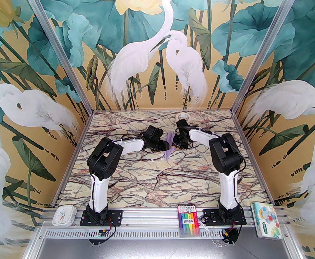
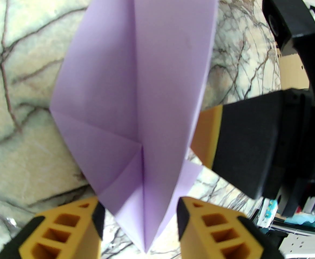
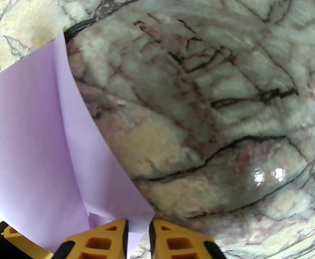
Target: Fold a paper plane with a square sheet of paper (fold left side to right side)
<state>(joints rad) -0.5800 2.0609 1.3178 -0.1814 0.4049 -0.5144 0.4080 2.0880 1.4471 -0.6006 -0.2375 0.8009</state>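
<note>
My left jaws spread, straddling nose of paper plane [image 2: 135,90]; pad contact unclear. My right jaws nearly together, pinching its corner. Plane stands raised mid-surface [image 1: 157,177] between both arms, long axis near-to-far, centre crease lined with left gap.

The left arm [image 1: 98,187] and right arm [image 1: 227,185] pair white link shells with bulky black joint housings. Black screwed base plates [image 1: 114,217] sit on the aluminium rail [image 1: 146,217]; red and black wires [image 1: 112,226] hang just below it. The left pincer [image 2: 139,209] and right pincer [image 3: 138,227] have yellow-orange fingers [image 2: 63,225] with square hollows and black pads.
</note>
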